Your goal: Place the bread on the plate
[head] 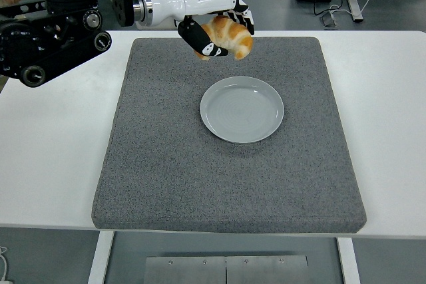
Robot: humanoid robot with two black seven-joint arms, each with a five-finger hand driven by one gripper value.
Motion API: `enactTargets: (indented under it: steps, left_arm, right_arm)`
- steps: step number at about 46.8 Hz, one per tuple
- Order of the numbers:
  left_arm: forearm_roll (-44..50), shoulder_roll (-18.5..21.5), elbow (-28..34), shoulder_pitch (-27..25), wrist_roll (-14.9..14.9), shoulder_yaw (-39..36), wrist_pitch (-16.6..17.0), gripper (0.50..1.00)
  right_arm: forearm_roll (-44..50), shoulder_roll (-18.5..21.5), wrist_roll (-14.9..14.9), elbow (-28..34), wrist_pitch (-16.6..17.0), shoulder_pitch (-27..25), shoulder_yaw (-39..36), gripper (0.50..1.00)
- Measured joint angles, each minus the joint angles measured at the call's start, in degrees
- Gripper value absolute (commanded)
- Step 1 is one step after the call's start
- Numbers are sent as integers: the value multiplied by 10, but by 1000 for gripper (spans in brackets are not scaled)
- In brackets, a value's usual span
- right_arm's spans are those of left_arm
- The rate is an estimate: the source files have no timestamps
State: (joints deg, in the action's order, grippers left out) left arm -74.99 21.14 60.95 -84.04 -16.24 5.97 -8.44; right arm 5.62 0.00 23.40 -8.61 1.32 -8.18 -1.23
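Carrying step: left hand [216, 30] gripped the bread [229, 36] above the mat [166, 164], short of the plate [241, 109]. Next needed: forward over plate, lower, release.

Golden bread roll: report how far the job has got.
Done: the left hand has the golden-brown bread roll grasped and lifted above the grey mat. In hand: it hangs just beyond the round pale grey plate. Left: lowering it onto the empty plate and letting go.
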Motion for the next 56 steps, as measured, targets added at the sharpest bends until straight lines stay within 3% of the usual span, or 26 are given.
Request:
enactTargets:
  steps: [17, 32, 56]
  left_arm:
    - [-5, -94, -85, 6, -10, -66, 30, 500]
    - [-5, -172, -150, 40, -10, -109, 55, 500]
    - [0, -211, -214, 83, -24, -134, 77, 500]
  right_arm:
    - [0, 0, 0, 0, 0, 0, 0, 1000]
    - [0, 0, 0, 0, 0, 0, 0, 1000]
    - [0, 0, 0, 0, 0, 0, 0, 1000]
